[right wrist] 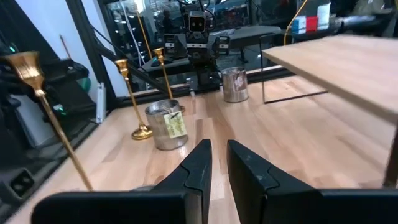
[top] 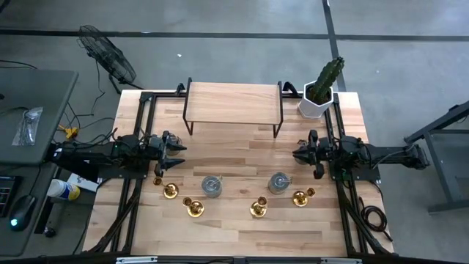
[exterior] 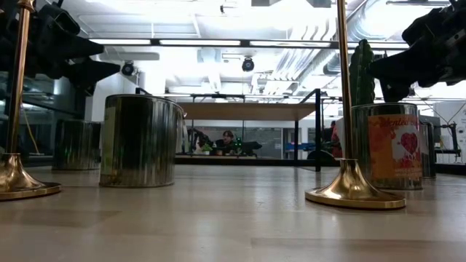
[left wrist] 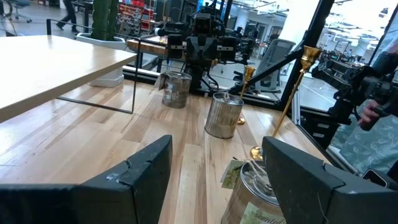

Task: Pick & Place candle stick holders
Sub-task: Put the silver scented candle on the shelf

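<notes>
Because the four gold holders (top: 171, 191) stood tall on thin stems along the front of the desk (top: 242, 154), the chief risk was tipping one, and a pincer coming in from the side and catching a stem high up would do it. Two stood front left, the others (top: 258, 209) front right, with two tins among them: a left tin (top: 212, 185) and a right tin (top: 278, 182), each just beside a holder, so a reach for one holder could nudge a tin into its neighbour. The left pincer (top: 176, 149) hovered above the desk behind the left pair, its fingers spread wide and holding nothing. The right pincer (top: 298, 154) hovered behind the right pair, fingers nearly together and empty; it would have to open before any grasp, or it would only push a stem over. A smooth round stem could also slip or swing in a loose grip. As for writing, the right tin (exterior: 386, 145) carried a red label with hearts and script too small to read, and the left wrist view showed a tin with a label that may have begun "Scented", though I could not be sure.
</notes>
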Robot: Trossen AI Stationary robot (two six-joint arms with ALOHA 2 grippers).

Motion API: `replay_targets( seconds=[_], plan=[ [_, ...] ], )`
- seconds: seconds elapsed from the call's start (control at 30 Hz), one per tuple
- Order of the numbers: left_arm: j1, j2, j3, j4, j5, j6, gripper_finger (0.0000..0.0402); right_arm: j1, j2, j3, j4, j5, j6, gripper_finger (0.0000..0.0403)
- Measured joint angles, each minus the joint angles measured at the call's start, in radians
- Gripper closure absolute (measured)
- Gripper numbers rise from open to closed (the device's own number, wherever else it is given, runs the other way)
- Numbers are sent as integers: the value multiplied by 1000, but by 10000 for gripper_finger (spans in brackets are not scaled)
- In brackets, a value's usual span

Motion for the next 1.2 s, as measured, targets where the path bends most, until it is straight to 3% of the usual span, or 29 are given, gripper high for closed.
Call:
replay_targets(
  seconds=[0.2, 0.4, 0.53, 1.0, 1.2],
  plan=[
    [0, 0, 0, 0, 0, 0, 158, 0, 0, 0, 2, -10, 175, 361],
    [0, 0, 0, 0, 0, 0, 158, -4, 1, 6, -7, 50, 381, 361],
    [0, 0, 0, 0, 0, 0, 158, -41, 42, 75, -91, 34, 443, 361],
    [0, 0, 0, 0, 0, 0, 158, -261, 326, 403, -561, 44, 835, 361],
    [0, 0, 0, 0, 0, 0, 158, -321, 465, 578, -806, 106, 872, 361]
  ],
)
